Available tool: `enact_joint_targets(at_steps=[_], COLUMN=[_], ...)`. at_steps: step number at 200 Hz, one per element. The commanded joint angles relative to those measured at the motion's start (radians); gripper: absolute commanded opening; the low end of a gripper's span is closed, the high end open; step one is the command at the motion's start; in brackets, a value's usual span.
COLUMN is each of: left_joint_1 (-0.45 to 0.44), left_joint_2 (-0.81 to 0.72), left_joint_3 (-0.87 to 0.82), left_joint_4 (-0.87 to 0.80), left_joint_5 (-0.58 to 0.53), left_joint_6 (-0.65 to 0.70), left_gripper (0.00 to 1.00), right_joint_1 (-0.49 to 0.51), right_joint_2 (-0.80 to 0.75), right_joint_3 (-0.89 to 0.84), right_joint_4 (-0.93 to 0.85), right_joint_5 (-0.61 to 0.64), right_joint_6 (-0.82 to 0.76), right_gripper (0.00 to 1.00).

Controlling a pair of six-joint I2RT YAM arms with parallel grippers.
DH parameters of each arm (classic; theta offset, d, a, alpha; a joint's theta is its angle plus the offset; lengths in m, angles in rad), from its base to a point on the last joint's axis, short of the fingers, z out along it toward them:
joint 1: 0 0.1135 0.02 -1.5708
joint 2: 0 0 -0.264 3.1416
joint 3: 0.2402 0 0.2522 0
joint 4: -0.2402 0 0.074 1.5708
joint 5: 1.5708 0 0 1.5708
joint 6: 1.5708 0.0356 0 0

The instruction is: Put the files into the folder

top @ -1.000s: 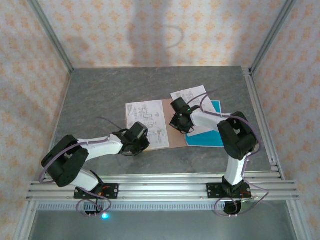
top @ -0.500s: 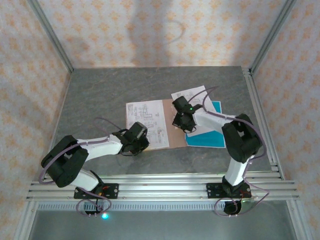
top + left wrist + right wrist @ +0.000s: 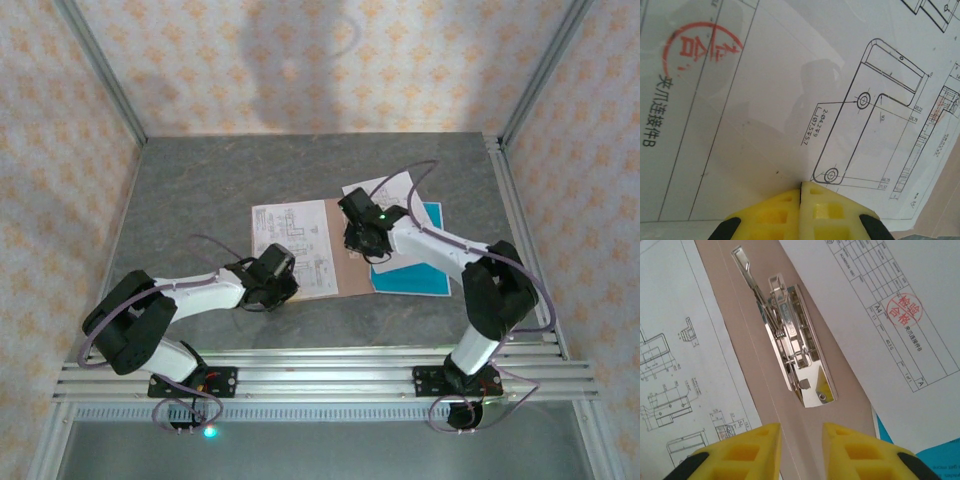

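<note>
The pinkish-brown folder (image 3: 346, 276) lies open mid-table, its metal fastener (image 3: 796, 356) along the fold. One printed white file (image 3: 292, 238) rests on the folder's left half. A second white file (image 3: 378, 192) overlaps the right side, over a teal-blue sheet (image 3: 420, 276). My left gripper (image 3: 280, 266) is shut, its yellow tips (image 3: 801, 185) down against the left file (image 3: 790, 100) with nothing between them. My right gripper (image 3: 355, 243) hovers over the fold just below the fastener, jaws open and empty (image 3: 801, 432) above bare folder card (image 3: 840, 365).
Grey stone-look tabletop (image 3: 220, 180) stretches behind and left of the papers. Aluminium rails (image 3: 320, 365) run along the near edge and the right side. Patterned walls close in the back and sides. Cables loop off both wrists.
The right gripper's jaws have parted from shut to open over the folder's fold, and that arm's elbow has swung out to the right. The left arm has stayed put.
</note>
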Motion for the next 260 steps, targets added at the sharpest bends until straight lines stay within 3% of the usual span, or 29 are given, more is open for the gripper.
enact_joint_targets(at_steps=[1, 69, 133, 195, 230, 260], left_joint_1=[0.017, 0.024, 0.068, 0.088, 0.018, -0.079], left_joint_2=[0.032, 0.01, -0.029, -0.116, -0.155, -0.031], left_joint_3=[-0.019, 0.02, 0.044, 0.094, 0.194, 0.29], left_joint_4=[-0.209, -0.283, -0.359, -0.414, -0.355, -0.278], left_joint_5=[-0.076, -0.119, -0.152, -0.153, -0.1, -0.033], left_joint_6=[0.015, 0.059, 0.127, 0.185, 0.226, 0.227], left_gripper=[0.0, 0.0, 0.0, 0.0, 0.35, 0.37], right_joint_1=[-0.001, -0.029, -0.21, -0.353, -0.366, -0.36], right_joint_2=[-0.062, -0.202, -0.344, -0.365, -0.349, -0.316], right_joint_3=[-0.033, -0.132, -0.262, -0.32, -0.327, -0.328], right_joint_4=[0.008, 0.02, 0.016, -0.014, -0.029, -0.015], right_joint_5=[0.046, 0.067, -0.007, -0.098, -0.118, -0.16], right_joint_6=[0.018, 0.054, 0.044, -0.016, -0.031, -0.026], right_gripper=[0.28, 0.3, 0.32, 0.32, 0.33, 0.33])
